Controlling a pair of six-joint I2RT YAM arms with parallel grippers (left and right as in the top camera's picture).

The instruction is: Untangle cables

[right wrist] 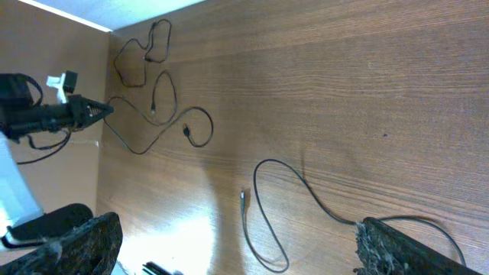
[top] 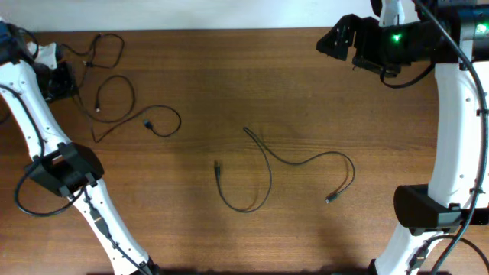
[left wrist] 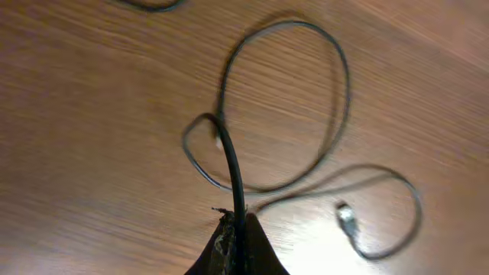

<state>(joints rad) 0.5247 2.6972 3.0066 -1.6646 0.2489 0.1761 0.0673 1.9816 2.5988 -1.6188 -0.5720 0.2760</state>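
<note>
Robot lab, wooden table [top: 306, 84], mounted arms [top: 457, 114]

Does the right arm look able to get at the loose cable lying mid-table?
Probably yes. The right gripper is open and empty, and the mid-table cable lies alone on the bare table, with nothing between them.

A brown wood-grain table [top: 306, 84] meets a pale wall [top: 229, 11], with soft glare near its front.

Plain brown wood-grain table [top: 306, 84]. One thin black cable [top: 269, 172] sprawls loose pretty much dead center, with a small plug at each end. More black cables [top: 131, 95] lie in messy loops out toward 10 o'clock.
</note>
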